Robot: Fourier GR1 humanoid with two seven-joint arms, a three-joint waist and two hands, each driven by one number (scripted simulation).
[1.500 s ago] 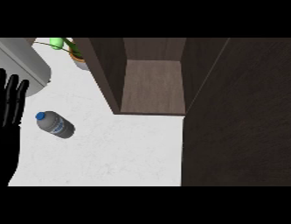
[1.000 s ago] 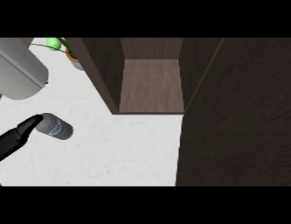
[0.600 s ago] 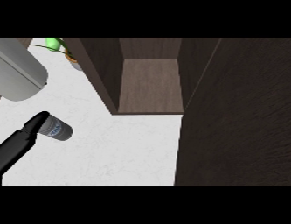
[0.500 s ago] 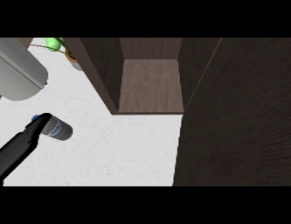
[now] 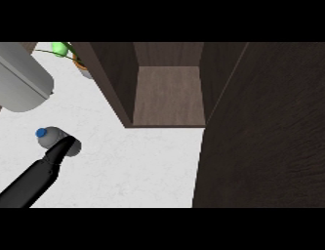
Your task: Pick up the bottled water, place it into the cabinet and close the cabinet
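Left hand (image 5: 39,173) lay over bottled water (image 5: 50,137), fingers unreadable, on white surface (image 5: 136,161); open cabinet (image 5: 166,95) well apart.

- The left hand (image 5: 41,172) slants in from the worktop's lower left corner, a narrow black shape seen edge-on, its tip raised toward the upper right.
- Its fingers cannot be made out separately.
- A grey appliance-like object stands in the upper left corner.
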